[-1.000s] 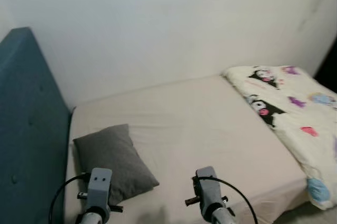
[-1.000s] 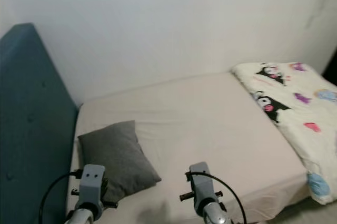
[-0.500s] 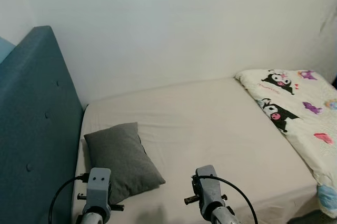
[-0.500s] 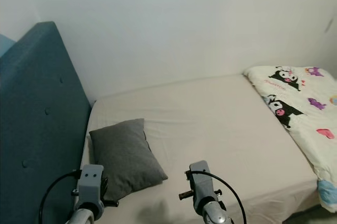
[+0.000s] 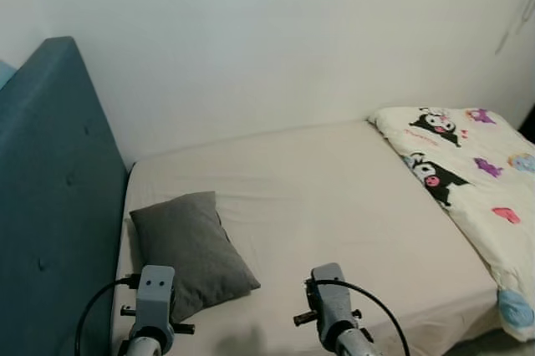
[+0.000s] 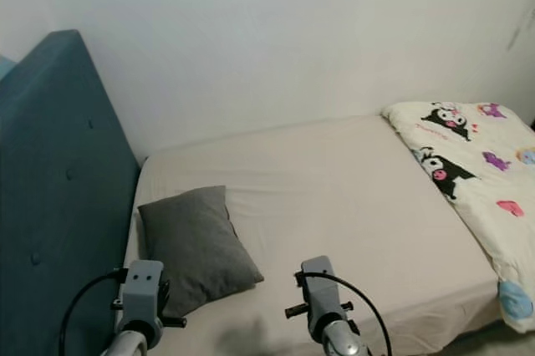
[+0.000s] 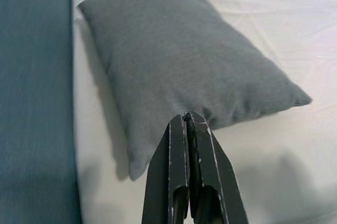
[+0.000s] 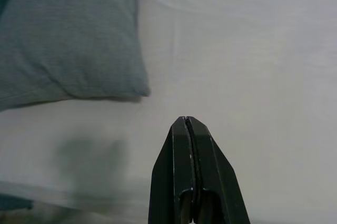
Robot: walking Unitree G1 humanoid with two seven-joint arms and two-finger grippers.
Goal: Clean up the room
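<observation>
Both arms are raised at the near edge of the bed [image 5: 334, 197]. The left tool [image 7: 188, 121] has its fingers pressed together, holding nothing, and hangs above the near end of the pillow [image 5: 191, 239]. The right tool [image 8: 185, 123] is likewise pressed together and empty, over bare sheet [image 8: 237, 56] just beside the pillow's corner.

The pillow is grey and lies flat on the sheet on the robot's left, close to the blue headboard [image 5: 50, 205]; whether it touches the headboard is hard to tell. The sheet is cream with a few shallow creases.

Further off on the right, a white blanket [image 5: 476, 180] with cartoon prints lies over that end of the bed and hangs over its near edge. A plain white wall [image 5: 276, 38] runs along the far side.
</observation>
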